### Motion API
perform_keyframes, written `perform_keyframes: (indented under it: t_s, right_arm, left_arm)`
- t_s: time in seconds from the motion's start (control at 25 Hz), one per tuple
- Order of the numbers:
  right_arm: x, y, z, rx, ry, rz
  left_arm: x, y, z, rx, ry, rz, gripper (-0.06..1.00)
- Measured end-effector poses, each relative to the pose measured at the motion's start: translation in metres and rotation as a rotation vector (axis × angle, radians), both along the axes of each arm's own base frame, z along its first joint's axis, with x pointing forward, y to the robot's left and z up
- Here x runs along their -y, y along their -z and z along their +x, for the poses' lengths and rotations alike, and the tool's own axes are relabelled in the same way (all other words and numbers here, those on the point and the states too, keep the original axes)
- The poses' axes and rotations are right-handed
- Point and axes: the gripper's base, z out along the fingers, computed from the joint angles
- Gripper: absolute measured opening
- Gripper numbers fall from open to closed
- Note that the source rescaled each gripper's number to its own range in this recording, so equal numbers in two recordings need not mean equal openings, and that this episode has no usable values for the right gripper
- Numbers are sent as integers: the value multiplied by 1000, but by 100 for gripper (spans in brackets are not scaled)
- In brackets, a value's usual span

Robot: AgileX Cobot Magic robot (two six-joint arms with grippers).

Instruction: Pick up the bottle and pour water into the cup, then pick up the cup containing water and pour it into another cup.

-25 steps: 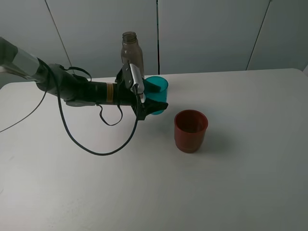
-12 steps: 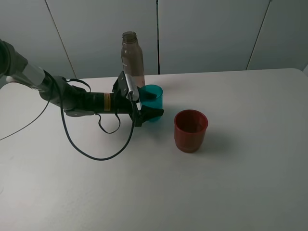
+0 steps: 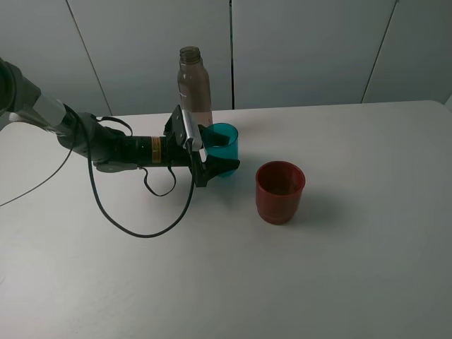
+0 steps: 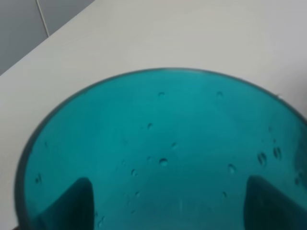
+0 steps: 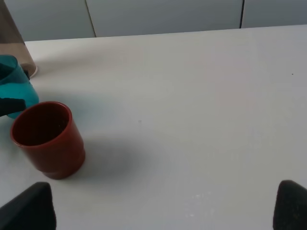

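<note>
The left arm (image 3: 106,145) reaches low and level across the table (image 3: 353,247), its gripper (image 3: 220,152) clamped on the cup (image 3: 224,145) — just left of the red cup (image 3: 280,191), before the bottle (image 3: 193,85).

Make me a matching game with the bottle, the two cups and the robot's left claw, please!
Things:
1. bottle
2. teal cup
3. red cup
4. left gripper

Descriptions:
A. closed around a cup
B. standing alone toward the middle of the table, nothing touching it
C. tall, clear brownish, no cap, at the back
D. see-through blue-green, droplets on its inside wall, held by the claw

Pairs: 1-C, 2-D, 3-B, 4-A
</note>
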Motion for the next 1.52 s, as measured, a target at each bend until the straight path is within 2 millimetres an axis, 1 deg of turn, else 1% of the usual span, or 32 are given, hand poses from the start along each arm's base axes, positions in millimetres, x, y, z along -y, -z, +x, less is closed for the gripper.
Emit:
perform_keyframes:
  t_s: [0.28,0.52,1.0,1.04,1.08,1.2,1.24,1.28,1.36,1.44,1.52]
  right_arm:
    - [0,0,0,0,0,0]
    - [0,0,0,0,0,0]
    - [0,0,0,0,0,0]
    - [0,0,0,0,0,0]
    - [0,0,0,0,0,0]
    - [0,0,0,0,0,0]
    - [0,0,0,0,0,0]
    - [0,0,0,0,0,0]
    - [0,0,0,0,0,0]
    - [0,0,0,0,0,0]
    - [0,0,0,0,0,0]
  left_arm:
    - [-1,0,0,2,1,1,2]
    - [-1,5,-2,-8,12,4,2]
    - [0,6,-3,-5,28,10,2]
    - [0,6,-3,-5,29,11,9]
    - [0,6,-3,-5,29,11,19]
    - [0,6,-3,-4,31,12,70]
    - [0,6,-4,-4,35,14,84]
    - [0,6,-4,-3,37,15,90]
    - [0,6,-4,-5,38,16,94]
    - [-1,7,-4,-21,33,34,95]
    - [-1,3,-3,-26,37,67,95]
